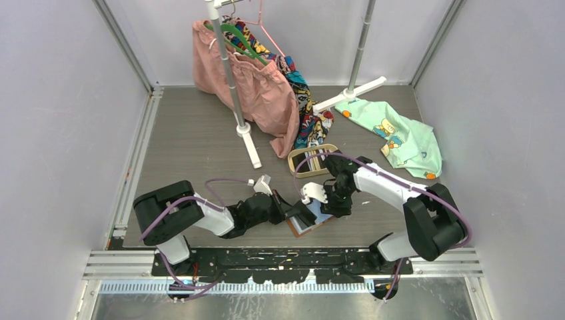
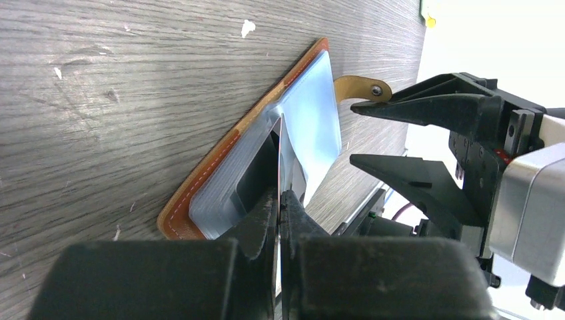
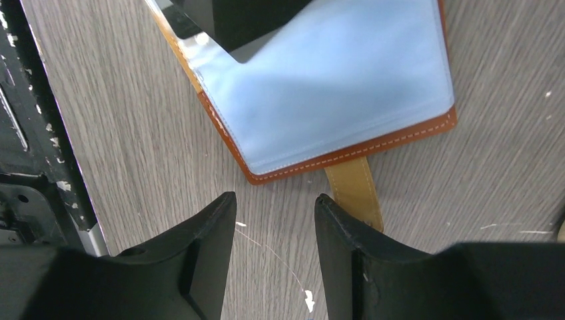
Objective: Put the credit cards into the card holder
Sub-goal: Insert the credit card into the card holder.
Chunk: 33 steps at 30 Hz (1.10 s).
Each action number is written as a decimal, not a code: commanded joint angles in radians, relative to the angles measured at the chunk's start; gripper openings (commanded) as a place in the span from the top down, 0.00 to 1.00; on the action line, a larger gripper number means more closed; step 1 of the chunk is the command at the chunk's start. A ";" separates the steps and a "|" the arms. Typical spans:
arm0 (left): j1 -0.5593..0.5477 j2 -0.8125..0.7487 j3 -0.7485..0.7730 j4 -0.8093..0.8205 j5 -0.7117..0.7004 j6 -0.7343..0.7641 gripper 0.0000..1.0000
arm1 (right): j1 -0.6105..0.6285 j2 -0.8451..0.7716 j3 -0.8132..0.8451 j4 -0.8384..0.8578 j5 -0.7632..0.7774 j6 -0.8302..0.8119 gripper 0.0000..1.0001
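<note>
**Hazards**

1. The left gripper (image 2: pixel 279 197) is pinched tight on a thin sheet (image 2: pixel 280 157) that stands edge-on over the open card holder (image 2: pixel 200 183). The views do not show whether this sheet is a card or a clear pocket leaf. If it is a card and meets the pocket mouth at an angle, it will probably catch on the plastic lip or ride over the pocket instead of entering it.
2. Nothing pins the holder to the table (image 1: pixel 200 147). A push along the sheet can slide the holder or fold it shut.
3. The 2 grippers work very near each other. A sideways correction by either arm risks finger-to-finger contact.

**Position**

The holder lies open and flat at the near middle of the table, bluish pockets up, between the 2 grippers. The left fingers sit directly over its inner pockets.

The right gripper (image 3: pixel 276 233) has its jaws apart and holds nothing. It hovers over bare table just beside the holder's outer edge. The snap strap (image 3: pixel 353 187) runs out toward 1 of its fingers, but whether they touch cannot be told.
</note>
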 commanded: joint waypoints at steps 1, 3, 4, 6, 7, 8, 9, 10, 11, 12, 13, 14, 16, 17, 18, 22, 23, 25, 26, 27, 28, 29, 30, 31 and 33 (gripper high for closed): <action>-0.004 0.013 0.016 0.021 -0.020 0.007 1.00 | -0.019 -0.039 0.030 -0.025 -0.002 -0.003 0.48; -0.004 0.018 0.017 0.024 -0.016 0.005 1.00 | -0.020 -0.035 0.024 -0.030 -0.001 -0.009 0.48; -0.002 0.020 0.017 0.027 -0.015 0.004 1.00 | -0.020 -0.029 0.021 -0.035 0.002 -0.014 0.48; -0.003 0.025 0.016 0.028 -0.013 0.002 1.00 | -0.021 -0.016 0.019 -0.043 0.006 -0.018 0.48; -0.004 0.026 0.017 0.028 -0.011 0.002 1.00 | -0.020 -0.008 0.020 -0.045 0.004 -0.020 0.48; -0.003 0.028 0.018 0.028 -0.010 0.001 1.00 | -0.021 -0.002 0.023 -0.051 -0.004 -0.019 0.48; -0.004 0.029 0.019 0.030 -0.007 0.002 1.00 | -0.020 0.000 0.023 -0.053 -0.013 -0.020 0.48; -0.003 0.031 0.020 0.032 -0.005 0.001 1.00 | -0.020 0.001 0.024 -0.055 -0.022 -0.020 0.48; -0.003 0.033 0.020 0.035 -0.002 0.001 1.00 | -0.021 -0.002 0.024 -0.057 -0.030 -0.020 0.48; -0.003 0.035 0.021 0.036 -0.001 0.002 1.00 | -0.020 -0.008 0.025 -0.058 -0.037 -0.021 0.48; -0.003 0.035 0.019 0.037 0.001 0.002 1.00 | -0.020 -0.014 0.025 -0.056 -0.042 -0.021 0.48; -0.003 0.038 0.019 0.039 0.002 0.002 1.00 | -0.020 -0.022 0.024 -0.056 -0.045 -0.020 0.48; -0.003 0.040 0.020 0.042 0.005 0.002 1.00 | -0.020 -0.040 0.026 -0.059 -0.058 -0.020 0.48; -0.003 0.040 0.021 0.042 0.006 0.003 1.00 | -0.021 -0.050 0.025 -0.058 -0.066 -0.020 0.48; -0.004 0.040 0.021 0.042 0.008 0.003 1.00 | -0.021 -0.058 0.025 -0.058 -0.075 -0.020 0.48; -0.003 0.042 0.020 0.042 0.011 0.000 1.00 | -0.022 -0.083 0.023 -0.074 -0.108 -0.044 0.49; -0.003 0.041 0.019 0.043 0.012 -0.001 1.00 | -0.022 -0.093 0.021 -0.078 -0.121 -0.059 0.49; -0.003 0.041 0.017 0.044 0.012 -0.004 1.00 | -0.023 -0.120 0.013 -0.079 -0.148 -0.076 0.49; -0.004 0.041 0.015 0.045 0.013 -0.006 1.00 | -0.022 -0.130 0.009 -0.078 -0.159 -0.085 0.48; -0.004 0.042 0.016 0.045 0.016 -0.006 1.00 | -0.022 -0.136 0.005 -0.079 -0.164 -0.094 0.48; -0.003 0.042 0.017 0.045 0.018 -0.008 1.00 | -0.021 -0.139 0.003 -0.081 -0.162 -0.101 0.47; -0.003 0.043 0.018 0.043 0.020 -0.009 1.00 | -0.021 -0.136 0.003 -0.082 -0.157 -0.107 0.47; -0.004 0.044 0.019 0.043 0.023 -0.012 1.00 | -0.021 -0.130 0.005 -0.088 -0.151 -0.111 0.47; -0.003 0.045 0.020 0.044 0.025 -0.014 1.00 | -0.020 -0.122 0.010 -0.096 -0.141 -0.116 0.47; -0.003 0.048 0.017 0.044 0.027 -0.021 1.00 | -0.021 -0.110 0.012 -0.094 -0.125 -0.115 0.48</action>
